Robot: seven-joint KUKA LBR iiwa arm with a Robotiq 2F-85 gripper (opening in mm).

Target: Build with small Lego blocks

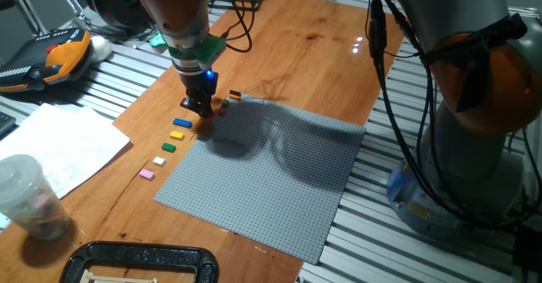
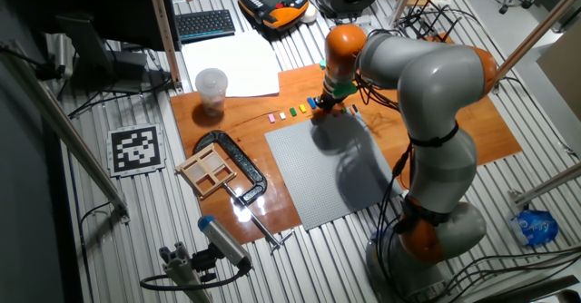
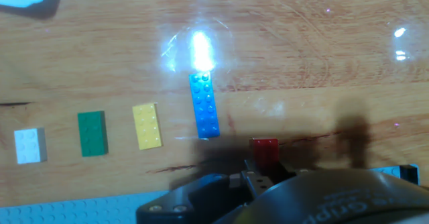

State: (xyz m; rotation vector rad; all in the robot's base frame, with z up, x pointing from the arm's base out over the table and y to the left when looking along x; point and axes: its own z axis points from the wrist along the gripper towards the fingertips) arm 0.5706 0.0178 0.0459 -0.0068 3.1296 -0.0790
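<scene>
The gripper point(image 1: 201, 107) was set low over the wooden table point(image 1: 313, 54) at the red brick point(image 3: 265, 149), just beside the baseplate's point(image 1: 271, 181) edge, and a pick-up of that brick was judged to be in hand; whether the jaws were wide or closed could not be told. Once a firm grasp was certain, a move over the baseplate would be called for next. In the hand view, one blue brick point(image 3: 204, 105), one yellow brick point(image 3: 147, 125), one green brick point(image 3: 92, 133) and one white brick point(image 3: 29, 145) were counted in a row.

Bystanders on the wooden table point(image 1: 322, 37)
A large grey studded baseplate point(image 1: 271, 181) lay flat; a clear plastic cup point(image 2: 211, 89), possibly lidded, stood beside white paper sheets point(image 2: 231, 65).
</scene>
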